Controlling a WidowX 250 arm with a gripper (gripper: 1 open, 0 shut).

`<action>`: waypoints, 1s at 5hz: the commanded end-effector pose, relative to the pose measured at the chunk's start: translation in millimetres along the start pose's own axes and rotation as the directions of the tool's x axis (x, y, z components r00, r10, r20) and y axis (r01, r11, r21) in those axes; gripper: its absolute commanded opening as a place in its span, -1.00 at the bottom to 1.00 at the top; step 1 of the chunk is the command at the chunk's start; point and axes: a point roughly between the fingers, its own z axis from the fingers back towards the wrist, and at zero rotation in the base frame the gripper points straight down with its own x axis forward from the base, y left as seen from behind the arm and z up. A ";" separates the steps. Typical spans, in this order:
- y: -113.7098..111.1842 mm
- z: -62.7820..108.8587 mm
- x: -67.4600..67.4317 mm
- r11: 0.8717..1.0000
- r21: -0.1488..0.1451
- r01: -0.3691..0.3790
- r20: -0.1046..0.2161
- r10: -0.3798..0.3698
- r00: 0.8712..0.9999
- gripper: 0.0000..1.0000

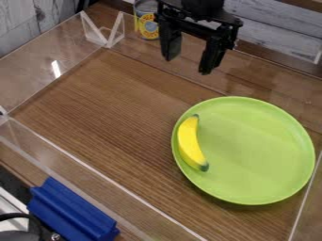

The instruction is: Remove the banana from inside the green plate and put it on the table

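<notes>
task not started: banana (190,142) lies at 9 o'clock inside green plate (270,141); gripper (189,53) spread wide, empty, at 12 o'clock above table (101,104).

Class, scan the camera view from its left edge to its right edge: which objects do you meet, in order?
blue object at the bottom left → end effector, open, hanging above the table → banana lying at the left side of the plate → green plate

My gripper (191,55) hangs open at the far side; banana (190,143) lies in the green plate's (270,160) left edge, seemingly touching the rim.
</notes>
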 end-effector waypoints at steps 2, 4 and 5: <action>-5.5 -30.9 -9.3 0.999 -0.022 -0.050 0.030 0.051 0.998 1.00; -9.4 -59.1 -10.9 0.996 -0.039 -0.082 0.057 0.084 0.995 1.00; -11.5 -67.2 -9.9 0.995 -0.043 -0.087 0.060 0.090 0.994 1.00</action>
